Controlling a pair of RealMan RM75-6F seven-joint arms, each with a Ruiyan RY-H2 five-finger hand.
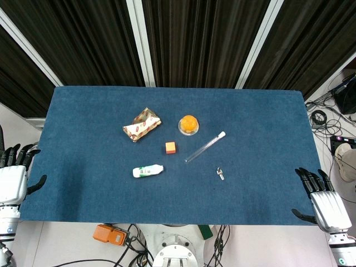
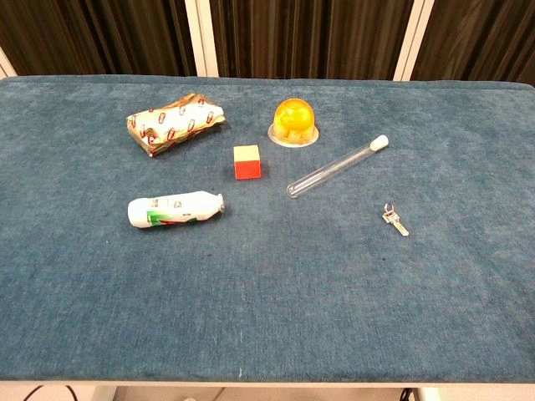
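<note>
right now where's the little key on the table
The key lies flat on the blue table, toward the robot's right in both views. It sits just in front of the test tube, apart from it, with no hand near.

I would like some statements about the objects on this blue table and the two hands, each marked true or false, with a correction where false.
1. The small cube lies between the wrapped packet and the glass tube. True.
2. The left hand holds the white bottle. False: it holds nothing, at the table's edge.
3. The orange dome stands on the key. False: they lie apart.
4. The right hand touches no object. True.
5. The white bottle stands upright. False: it lies on its side.
</note>
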